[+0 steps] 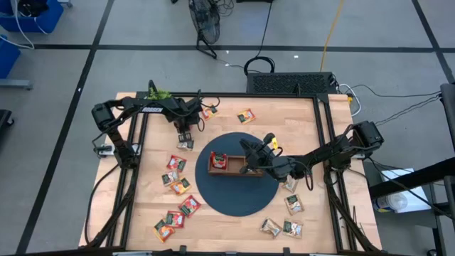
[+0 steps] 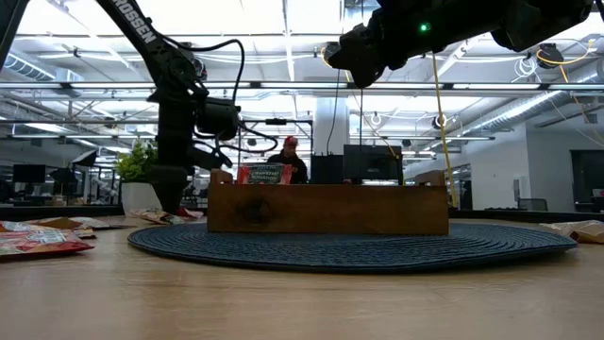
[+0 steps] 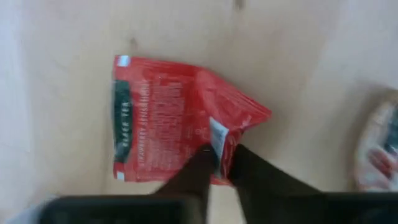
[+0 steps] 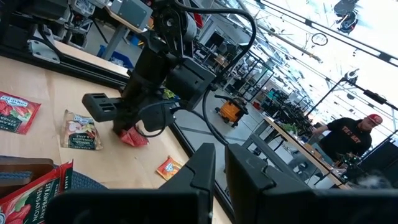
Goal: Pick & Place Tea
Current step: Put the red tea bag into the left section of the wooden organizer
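The left gripper [image 1: 185,135] is down on the worktop [image 1: 234,220], beyond the round dark mat [image 1: 234,199] toward the potted plant [image 1: 159,93]. Its fingers [image 3: 193,177] are pinched nearly together on the edge of one red sachet [image 3: 177,127], which lies flat on the wood.

The right gripper [image 1: 249,151] hangs above the wooden tray [image 1: 238,167] at the mat's centre, its fingers [image 4: 202,165] close together with only a narrow gap and nothing between them.

One red sachet [image 1: 219,159] stands in the tray's end compartment. About eight sachets lie off the mat on the left arm's side, four on the right arm's side, and two more behind the mat.

A person [image 2: 289,157] sits in the room beyond.
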Robot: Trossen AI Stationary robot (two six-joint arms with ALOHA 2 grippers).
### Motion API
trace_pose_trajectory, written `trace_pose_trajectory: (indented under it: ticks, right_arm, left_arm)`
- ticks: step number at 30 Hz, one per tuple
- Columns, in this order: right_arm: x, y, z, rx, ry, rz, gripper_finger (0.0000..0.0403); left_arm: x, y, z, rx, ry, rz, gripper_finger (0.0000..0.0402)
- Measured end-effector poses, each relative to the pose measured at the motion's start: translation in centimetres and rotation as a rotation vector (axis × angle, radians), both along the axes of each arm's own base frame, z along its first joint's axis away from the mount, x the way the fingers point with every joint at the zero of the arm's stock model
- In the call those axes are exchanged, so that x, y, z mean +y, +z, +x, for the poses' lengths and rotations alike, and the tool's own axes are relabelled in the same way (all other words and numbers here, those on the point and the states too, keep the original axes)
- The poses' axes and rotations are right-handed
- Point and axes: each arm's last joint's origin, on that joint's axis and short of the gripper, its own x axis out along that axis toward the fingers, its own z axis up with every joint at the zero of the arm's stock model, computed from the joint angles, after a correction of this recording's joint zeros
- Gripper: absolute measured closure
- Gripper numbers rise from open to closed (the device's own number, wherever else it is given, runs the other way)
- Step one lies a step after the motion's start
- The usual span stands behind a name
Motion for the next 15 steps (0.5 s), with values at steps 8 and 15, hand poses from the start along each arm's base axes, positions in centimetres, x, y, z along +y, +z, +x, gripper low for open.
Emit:
trace_pose_trajectory:
  ticks: [8,15]
  right_arm:
    - [0.0,0.0,0.0,-0.014,0.000,0.016,0.0374]
    - [0.0,0.0,0.0,-0.017,-0.001,0.019,0.0374]
  left_arm:
    - [-1.9,1.5,0.6,-0.014,-0.062,0.051,0.0382]
    - [-6.9,7.7,1.5,-0.307,-0.194,0.089,0.0384]
